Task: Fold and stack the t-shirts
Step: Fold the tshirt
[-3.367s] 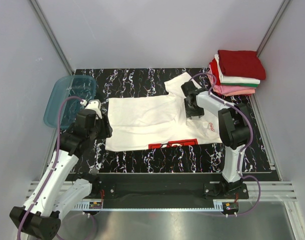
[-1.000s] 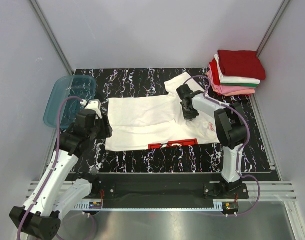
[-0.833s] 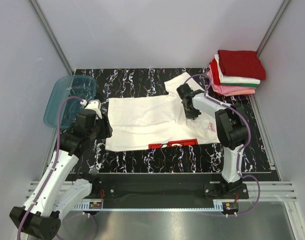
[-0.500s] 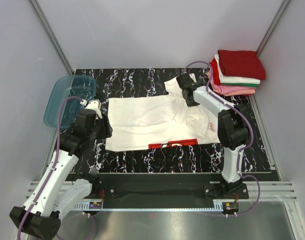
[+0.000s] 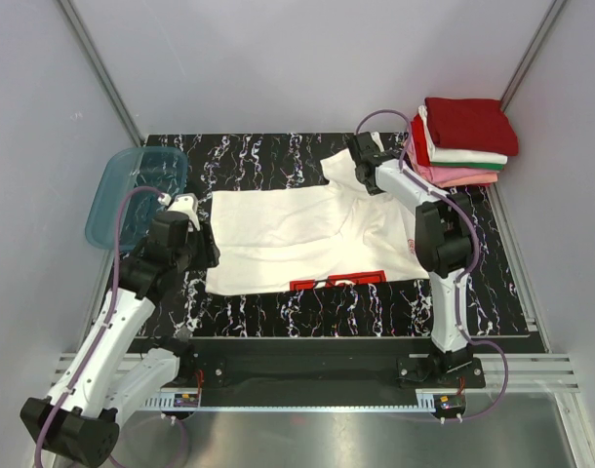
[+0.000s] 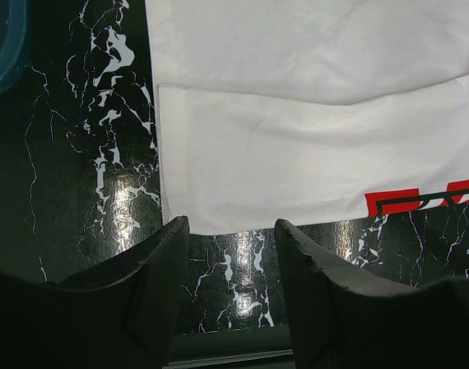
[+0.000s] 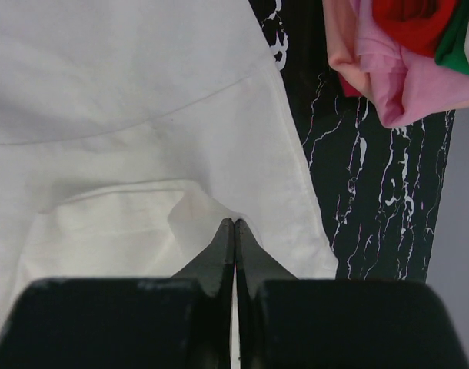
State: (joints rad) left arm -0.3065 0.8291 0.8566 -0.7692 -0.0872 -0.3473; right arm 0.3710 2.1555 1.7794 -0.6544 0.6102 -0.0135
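White t-shirt [image 5: 278,229], red print at its near hem, lies spread and partly folded on the marbled black surface [image 5: 258,151]. The right pincer [image 7: 234,224], closed, pinches a fold of its cloth; the left pincer [image 6: 231,231] gapes wide over its near-left corner.

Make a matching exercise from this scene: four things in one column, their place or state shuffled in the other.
1. tub
2. shirt stack
3. left gripper
4. right gripper

A. shut on the white t-shirt
B. far right corner of the table
C. open, by the white t-shirt's near left corner
D. far left of the table

Pairs: 1-D, 2-B, 3-C, 4-A
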